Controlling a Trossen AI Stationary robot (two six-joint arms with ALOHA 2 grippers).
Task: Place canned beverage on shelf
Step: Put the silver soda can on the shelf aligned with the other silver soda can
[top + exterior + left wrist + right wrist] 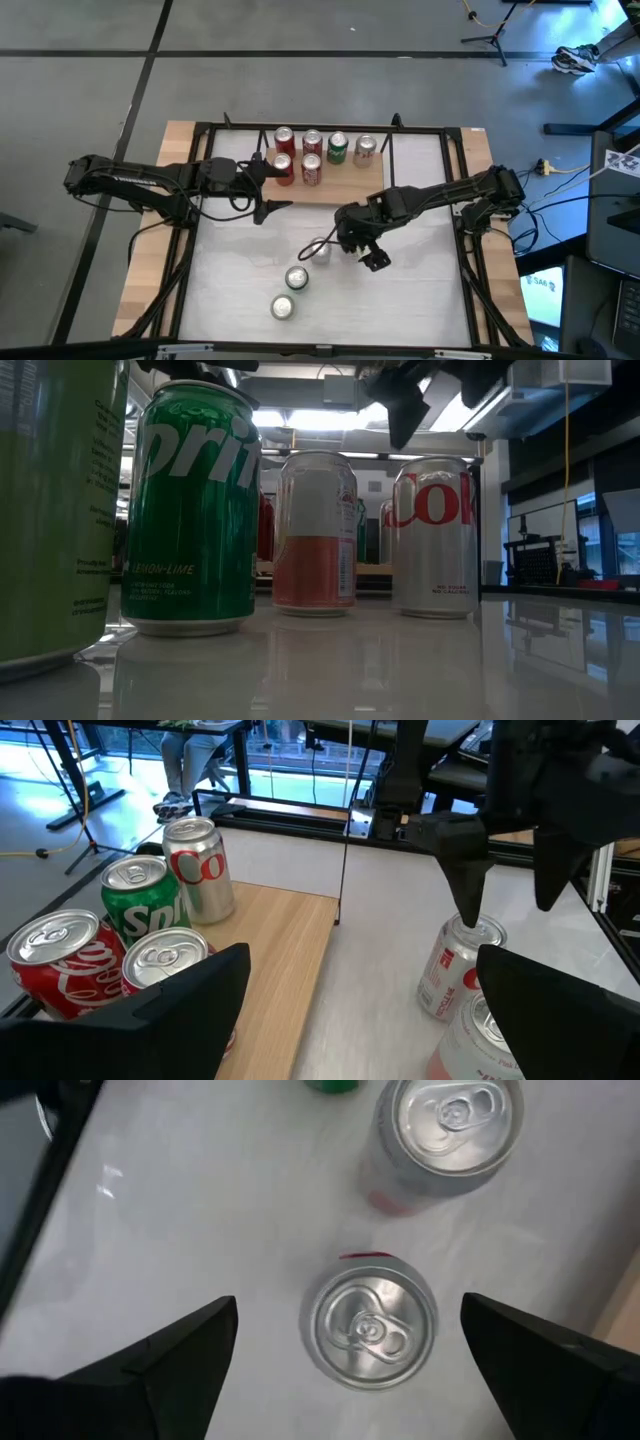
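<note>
The shelf (350, 180) is a light-wood board at the table's far middle, and several cans stand on it, red, green and silver. A silver-and-red can (318, 250) stands upright on the white table top. My right gripper (352, 1370) hangs open above this can (370, 1325), pointing steeply down, one finger off to each side and clear of its top. In the left wrist view those fingers (465, 870) stand over the can (455, 965). My left gripper (262, 185) waits open at the shelf's left end, touching nothing.
Three more cans (297, 277) (282, 306) stand in a row toward the near edge. In the low view a Sprite can (190, 510) and a lime-green can (50, 510) stand close to the camera. A black frame (455, 180) rims the table.
</note>
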